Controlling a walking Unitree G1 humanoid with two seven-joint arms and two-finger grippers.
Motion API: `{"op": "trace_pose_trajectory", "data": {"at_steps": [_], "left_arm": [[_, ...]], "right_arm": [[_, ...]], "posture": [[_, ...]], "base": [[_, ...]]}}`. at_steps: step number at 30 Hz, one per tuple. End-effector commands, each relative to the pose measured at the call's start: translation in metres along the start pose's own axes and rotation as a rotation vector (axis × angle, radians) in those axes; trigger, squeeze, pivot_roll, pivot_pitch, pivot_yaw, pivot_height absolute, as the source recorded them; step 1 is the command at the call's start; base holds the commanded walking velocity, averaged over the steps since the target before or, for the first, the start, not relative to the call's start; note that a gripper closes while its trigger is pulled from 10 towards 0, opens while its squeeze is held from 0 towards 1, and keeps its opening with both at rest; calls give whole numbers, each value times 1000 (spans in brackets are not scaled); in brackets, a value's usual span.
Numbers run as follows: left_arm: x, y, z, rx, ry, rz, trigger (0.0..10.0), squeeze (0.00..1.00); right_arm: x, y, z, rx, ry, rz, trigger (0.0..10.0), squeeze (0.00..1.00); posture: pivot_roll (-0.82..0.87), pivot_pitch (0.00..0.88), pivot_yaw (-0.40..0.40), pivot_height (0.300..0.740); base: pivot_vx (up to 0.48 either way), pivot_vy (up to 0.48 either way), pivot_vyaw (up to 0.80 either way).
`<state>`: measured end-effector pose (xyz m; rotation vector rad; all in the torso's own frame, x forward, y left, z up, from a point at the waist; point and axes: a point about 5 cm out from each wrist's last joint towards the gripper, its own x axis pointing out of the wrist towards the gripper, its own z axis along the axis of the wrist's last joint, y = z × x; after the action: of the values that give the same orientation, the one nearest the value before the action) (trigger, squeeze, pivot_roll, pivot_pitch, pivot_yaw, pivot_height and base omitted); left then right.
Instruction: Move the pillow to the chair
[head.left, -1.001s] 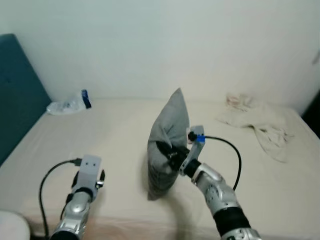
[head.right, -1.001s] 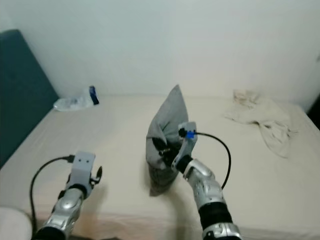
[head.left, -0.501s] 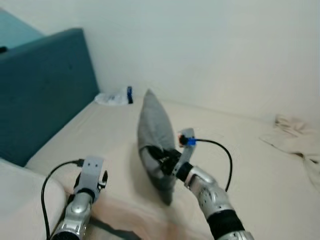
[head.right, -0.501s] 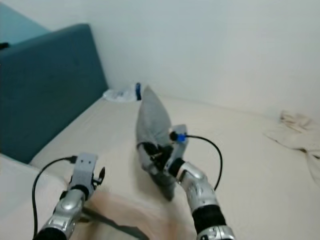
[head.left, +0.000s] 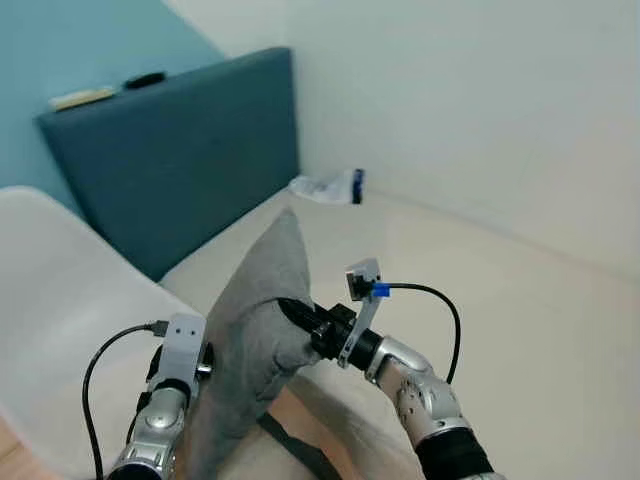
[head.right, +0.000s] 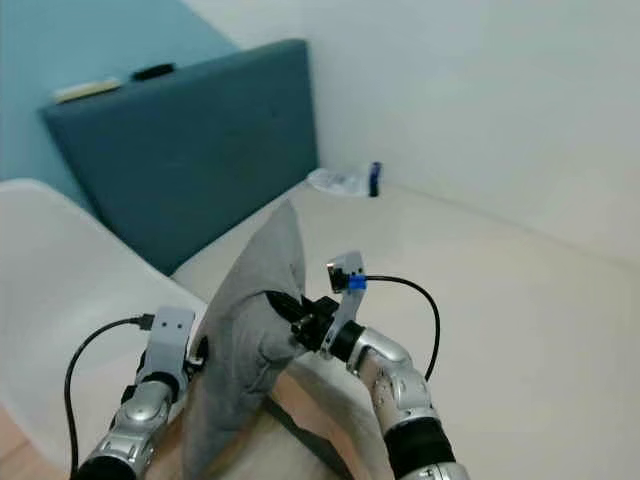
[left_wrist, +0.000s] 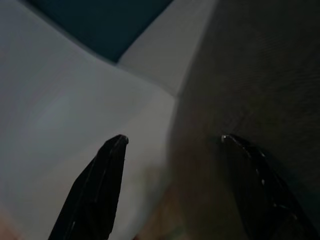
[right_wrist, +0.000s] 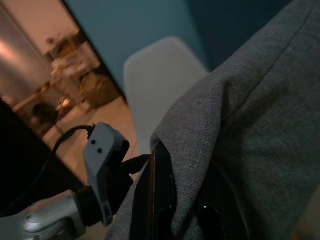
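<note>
The right gripper pinches the grey pillow in mid-air beside the white chair, the left gripper open alongside it; carrying seems underway, and next comes lowering it onto the seat.

Both arms are built of rounded silver segments with a brushed metal sheen; the right arm carries a black band near the elbow; a light grey, box-shaped camera mount caps the left arm's wrist, dotted with small dark screw holes; a black cable loops out of that mount and arcs back along the left arm; the right arm's wrist mount is similar but tipped with a bright blue plug, from which another black cable curves; the fingers are long, glossy black, tapering to narrow tips.
</note>
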<state>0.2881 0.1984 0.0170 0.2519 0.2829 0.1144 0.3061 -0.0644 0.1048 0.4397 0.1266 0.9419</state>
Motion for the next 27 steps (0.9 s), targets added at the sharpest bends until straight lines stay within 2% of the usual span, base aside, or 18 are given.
{"op": "trace_pose_trajectory", "data": {"at_steps": [1, 8, 17, 27], "left_arm": [[-1, 5, -6, 7, 31, 15, 10000, 0], [-2, 5, -7, -1, 36, 9, 10000, 0], [-3, -3, -8, 3, 52, -5, 10000, 0], [-2, 1, -10, -8, 69, 17, 10000, 0]], "right_arm": [[6, 6, 15, -23, -66, 36, 10000, 0], [4, 6, 13, -17, -63, 31, 10000, 0], [3, 6, 11, -15, -57, 26, 10000, 0], [0, 3, 9, -22, -43, 12, 10000, 0]], "posture": [[36, 0, -5, 740], [38, 0, -3, 740], [33, 0, 0, 740], [31, 0, -2, 740]], "base": [[0, 0, 800], [0, 0, 800], [0, 0, 800], [0, 0, 800]]}}
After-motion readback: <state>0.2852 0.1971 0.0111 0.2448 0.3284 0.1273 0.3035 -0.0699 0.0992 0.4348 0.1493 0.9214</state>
